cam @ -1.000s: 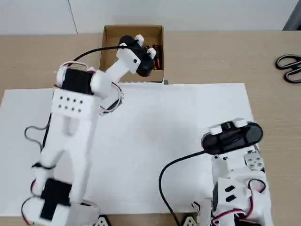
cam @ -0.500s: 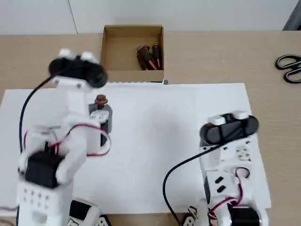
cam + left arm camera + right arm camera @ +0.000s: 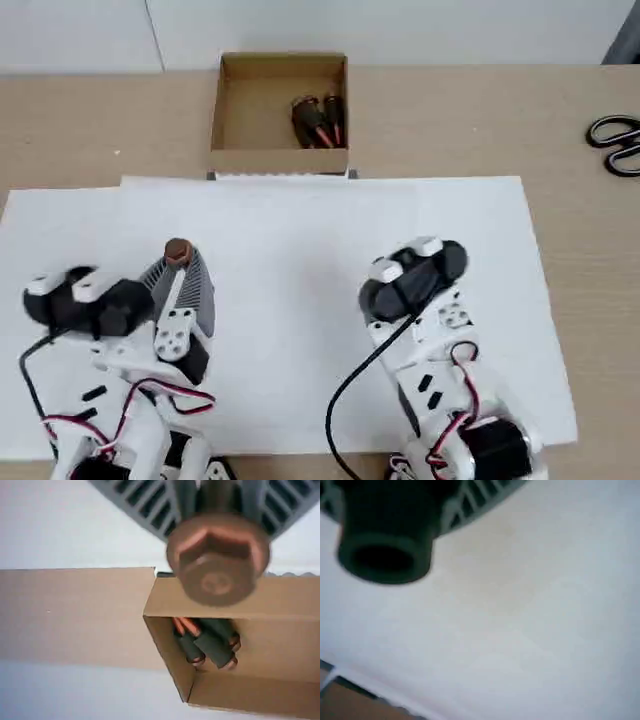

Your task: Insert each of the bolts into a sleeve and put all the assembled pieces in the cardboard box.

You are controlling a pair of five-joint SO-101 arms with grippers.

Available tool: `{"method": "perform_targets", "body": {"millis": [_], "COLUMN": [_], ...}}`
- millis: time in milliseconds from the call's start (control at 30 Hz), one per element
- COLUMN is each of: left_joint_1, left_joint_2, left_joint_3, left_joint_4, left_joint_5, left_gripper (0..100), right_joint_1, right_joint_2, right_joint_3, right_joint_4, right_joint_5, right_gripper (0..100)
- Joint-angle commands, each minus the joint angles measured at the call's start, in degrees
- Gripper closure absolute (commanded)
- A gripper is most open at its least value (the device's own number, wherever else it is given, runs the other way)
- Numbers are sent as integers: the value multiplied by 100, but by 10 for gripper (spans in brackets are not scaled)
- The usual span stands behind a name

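**Two parts in hand, bolt and sleeve not yet joined**

At 8 o'clock on the white sheet (image 3: 330, 250), the left gripper (image 3: 180, 268) is closed on a copper-coloured bolt (image 3: 178, 249), its hex head poking out toward 12 o'clock. The right arm (image 3: 415, 280) sits at 5 o'clock. The right gripper (image 3: 427, 505) is clamped round a black sleeve (image 3: 385, 550), open mouth facing out over the sheet. The cardboard box (image 3: 280, 160) stands at 12 o'clock, with assembled pieces (image 3: 318, 121) lying toward its 3 o'clock side.

The bolt looks like rigid, smooth metal, so it would probably twist in the grip if pushed off-axis. Holding it on the shank just behind the head seems sound. The sleeve is likely light and perhaps slightly yielding. It is best taken about its middle, leaving the mouth free.

The bolt's shank is buried among the fingers. The sleeve's rear end is hidden behind its own mouth. The pieces in the box overlap, so there are at least two but the exact count is unclear. Scissors (image 3: 615, 140) at 2 o'clock are cut by the edge.
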Motion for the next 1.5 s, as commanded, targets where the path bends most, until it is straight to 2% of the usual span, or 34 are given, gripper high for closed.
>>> {"method": "perform_targets", "body": {"millis": [0, 67, 400, 633, 867, 1467], "left_joint_1": [9, -9, 70, 721, 941, 1266], "left_joint_2": [-79, -70, -70, -70, -70, -70], "left_joint_3": [-48, -48, 110, 215, 558, 822], "left_joint_4": [-105, -123, -114, -211, -615, -580], "left_joint_5": [809, 1169, 1231, 1231, 1231, 1231], "left_gripper": [995, 995, 995, 995, 995, 995], "right_joint_1": [-505, -769, -2000, -2387, -2677, -2686], "right_joint_2": [-40, -40, -40, -40, -40, -40], "right_joint_3": [237, 519, 1793, 2224, 2268, 1952], "right_joint_4": [-479, -778, -2264, -3108, -3240, -3248], "right_joint_5": [-44, -44, -35, 0, 0, 0], "right_gripper": [995, 995, 995, 995, 995, 995]}}
